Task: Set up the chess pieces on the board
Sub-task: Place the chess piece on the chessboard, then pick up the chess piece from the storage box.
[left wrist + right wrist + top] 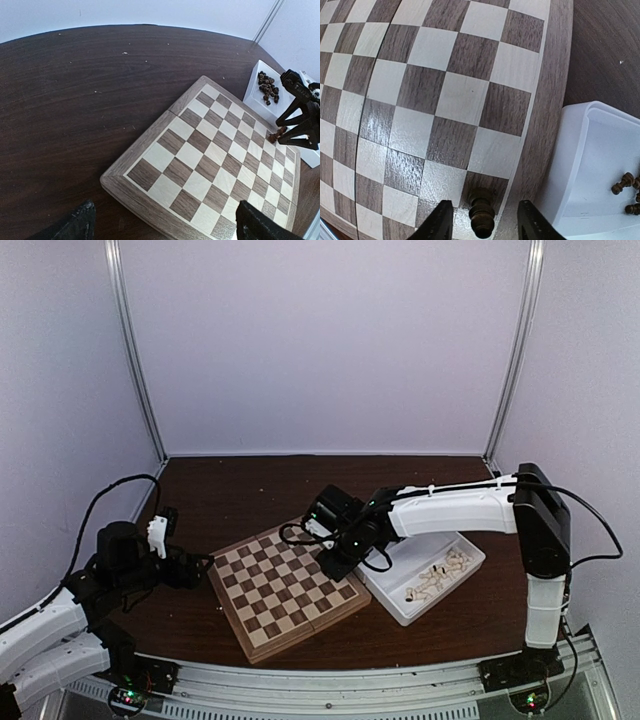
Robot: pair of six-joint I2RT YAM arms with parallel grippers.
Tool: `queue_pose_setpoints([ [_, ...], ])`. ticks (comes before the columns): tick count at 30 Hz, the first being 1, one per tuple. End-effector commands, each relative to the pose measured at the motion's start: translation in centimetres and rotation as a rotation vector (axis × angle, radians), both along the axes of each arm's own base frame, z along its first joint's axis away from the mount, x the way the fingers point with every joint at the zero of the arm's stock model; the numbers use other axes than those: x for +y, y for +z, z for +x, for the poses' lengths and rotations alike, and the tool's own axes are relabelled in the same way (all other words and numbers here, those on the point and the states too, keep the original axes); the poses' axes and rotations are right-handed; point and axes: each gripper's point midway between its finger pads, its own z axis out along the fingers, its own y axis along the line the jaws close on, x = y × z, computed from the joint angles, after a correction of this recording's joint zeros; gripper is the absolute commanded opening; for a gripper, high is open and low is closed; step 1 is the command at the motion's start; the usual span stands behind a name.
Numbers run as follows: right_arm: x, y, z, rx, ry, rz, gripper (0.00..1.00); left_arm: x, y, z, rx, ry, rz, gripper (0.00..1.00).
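The board lies on the dark table between my arms. One dark chess piece stands upright on a dark square by the board's right border, next to the tray. My right gripper is open, one finger on each side of the piece with a gap on both sides. From the left wrist the same piece shows under the right gripper. My left gripper is open and hovers off the far left corner of the board, nothing between its fingers.
A white two-compartment tray sits against the board's right side. Several pale pieces lie in one compartment, several dark pieces in the other. Dark pieces also show in the tray at the right.
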Motion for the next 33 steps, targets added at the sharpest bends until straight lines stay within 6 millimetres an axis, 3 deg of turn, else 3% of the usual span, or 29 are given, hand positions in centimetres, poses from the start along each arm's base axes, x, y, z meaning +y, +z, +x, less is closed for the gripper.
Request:
queue_pose_setpoints([
  [1,0.3,1.0,0.9,-0.029,-0.023,0.022,0.53,-0.1,0.5,0.3,-0.022,0.007,-0.009,0.98],
  [8,-0.7,5.4,2.1,-0.120,-0.066,0.090,0.59,-0.1,0.6,0.3,-0.023,0.007,-0.010,0.98],
  [17,-5.6,10.8,4.1,-0.204,-0.170,0.144,0.54,0.0,0.6,0.3,-0.026,0.008,-0.011,0.98],
  [20,-7.9,11.1,5.3,-0.207,-0.266,0.139,0.47,0.0,0.6,0.3,-0.026,0.007,-0.011,0.98],
  [24,-10.7,10.0,7.1,-0.171,-0.431,0.134,0.41,0.0,0.6,0.3,-0.026,0.008,-0.011,0.98],
  [33,-12.0,5.9,9.8,-0.126,-0.615,0.009,0.31,-0.1,0.6,0.2,-0.025,0.005,-0.011,0.98],
])
